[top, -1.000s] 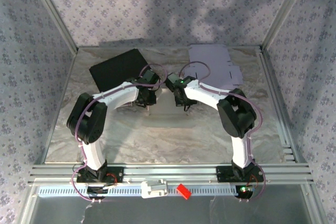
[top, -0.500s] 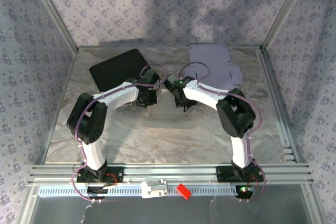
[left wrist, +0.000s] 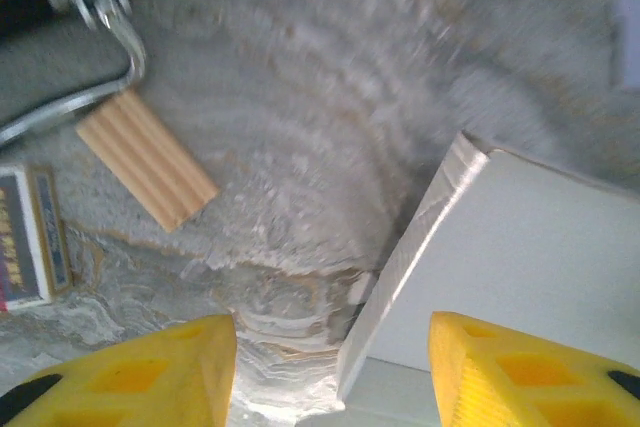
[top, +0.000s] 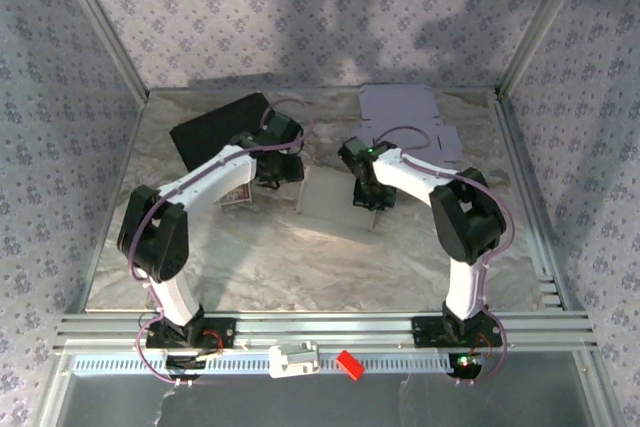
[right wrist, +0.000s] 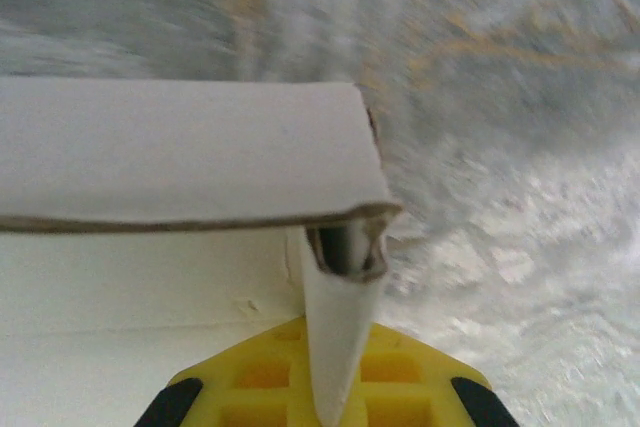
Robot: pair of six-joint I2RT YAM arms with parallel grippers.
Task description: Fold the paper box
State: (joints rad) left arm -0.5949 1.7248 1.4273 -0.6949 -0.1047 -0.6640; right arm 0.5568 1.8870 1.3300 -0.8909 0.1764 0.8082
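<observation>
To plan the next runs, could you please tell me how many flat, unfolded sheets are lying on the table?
2. A black sheet at the far left, partly behind the left arm; a lavender sheet at the far right. Others may be hidden under the arms.

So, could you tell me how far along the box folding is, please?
Done: the box shows folded-up sides. In hand: the right fingers pinch one upright flap; the left fingers stand open beside the box, holding nothing. Left: tucking that flap and closing up, though how many flaps remain I cannot tell.
</observation>
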